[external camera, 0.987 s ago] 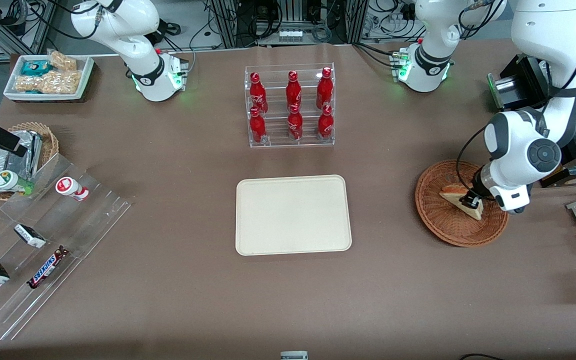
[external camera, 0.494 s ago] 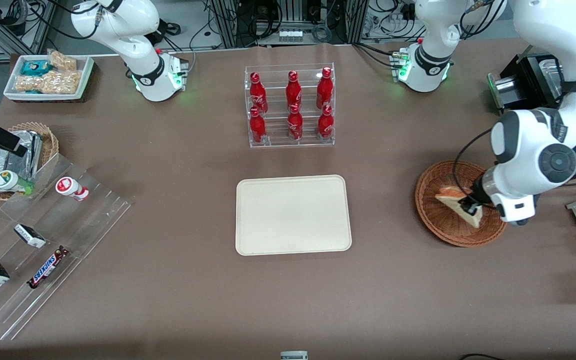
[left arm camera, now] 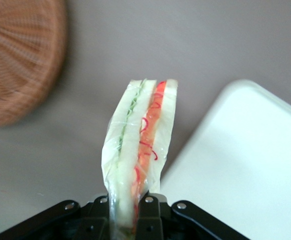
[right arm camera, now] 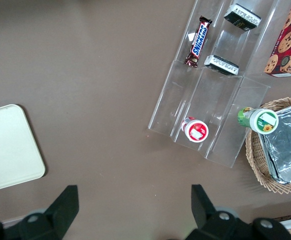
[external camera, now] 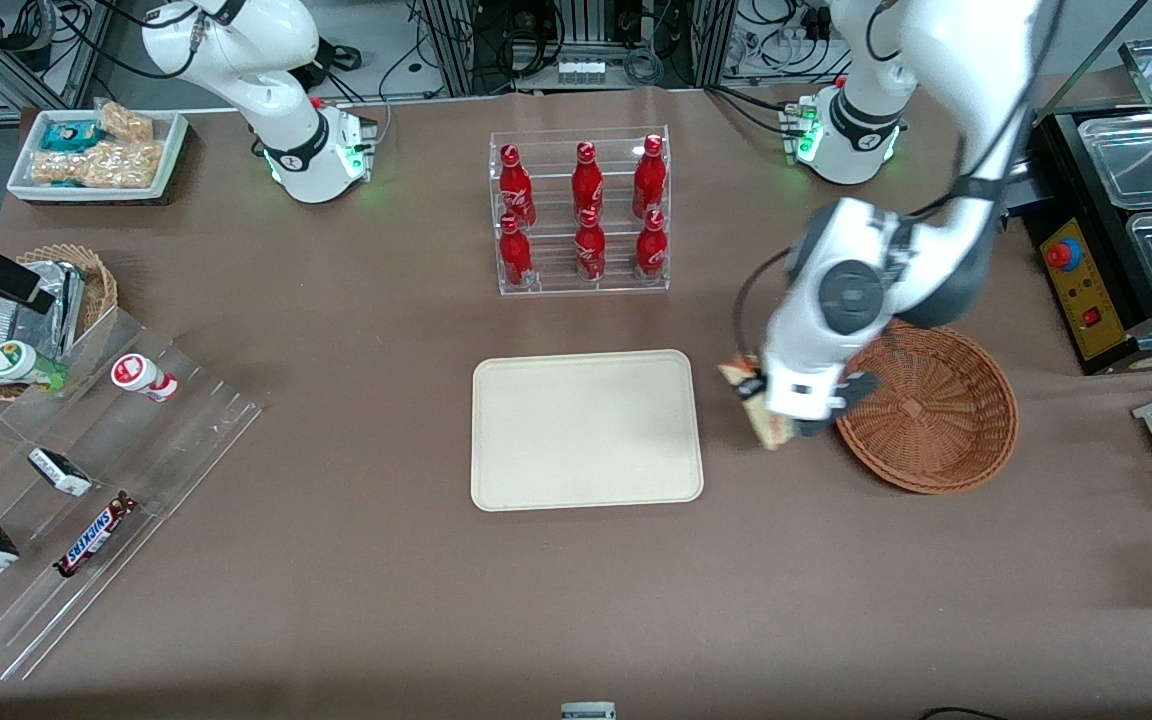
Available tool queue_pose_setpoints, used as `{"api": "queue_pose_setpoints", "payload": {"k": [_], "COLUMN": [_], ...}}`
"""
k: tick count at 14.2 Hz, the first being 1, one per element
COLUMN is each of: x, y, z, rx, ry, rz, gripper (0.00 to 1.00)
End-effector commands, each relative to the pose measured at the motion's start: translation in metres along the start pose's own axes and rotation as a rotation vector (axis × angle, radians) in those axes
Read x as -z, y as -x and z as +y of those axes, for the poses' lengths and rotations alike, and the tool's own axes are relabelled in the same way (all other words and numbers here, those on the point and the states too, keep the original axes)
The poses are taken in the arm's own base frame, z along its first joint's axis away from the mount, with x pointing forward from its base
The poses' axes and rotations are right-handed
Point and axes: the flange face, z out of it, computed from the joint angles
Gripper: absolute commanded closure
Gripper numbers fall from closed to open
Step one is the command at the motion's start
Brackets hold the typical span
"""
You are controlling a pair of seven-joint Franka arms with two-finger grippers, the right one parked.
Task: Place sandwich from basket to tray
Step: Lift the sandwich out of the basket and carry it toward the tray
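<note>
My left gripper (external camera: 758, 402) hangs above the table between the cream tray (external camera: 586, 430) and the reddish-brown wicker basket (external camera: 941, 405), shut on the sandwich (external camera: 748, 398). In the left wrist view the plastic-wrapped sandwich (left arm camera: 139, 137) sticks out from the gripper (left arm camera: 128, 210), its red and green filling edge facing the camera. The basket (left arm camera: 20, 60) lies to one side of it with nothing in it, and a rounded corner of the tray (left arm camera: 250, 160) lies to the other side.
A clear rack of red cola bottles (external camera: 581, 212) stands farther from the front camera than the tray. Clear acrylic racks with snacks (external camera: 86, 480), a tan basket of foil packs (external camera: 31, 315) and a white snack bin (external camera: 96, 155) lie toward the parked arm's end.
The gripper has lifted the sandwich out of the basket and carried it toward the tray; the basket now holds nothing.
</note>
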Motion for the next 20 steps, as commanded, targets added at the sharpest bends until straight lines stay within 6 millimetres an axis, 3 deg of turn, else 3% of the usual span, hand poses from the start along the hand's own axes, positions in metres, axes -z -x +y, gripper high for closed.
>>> {"api": "queue_pose_setpoints", "payload": {"k": [1, 5, 9, 14, 17, 19, 20], "x": [-0.027, -0.058, -0.076, -0.089, -0.086, -0.090, -0.090], "y": [0.034, 0.094, 0.125, 0.123, 0.119, 0.117, 0.116], "z": [0.078, 0.142, 0.159, 0.159, 0.163, 0.163, 0.163], "rx": [-0.107, -0.223, -0.320, -0.370, -0.384, -0.378, -0.374], "ry": [0.008, 0.080, 0.119, 0.080, 0.111, 0.118, 0.123], "rz": [-0.002, 0.028, 0.050, 0.099, 0.137, 0.142, 0.145], "gripper": [0.91, 0.92, 0.93, 0.91, 0.91, 0.86, 0.79]}}
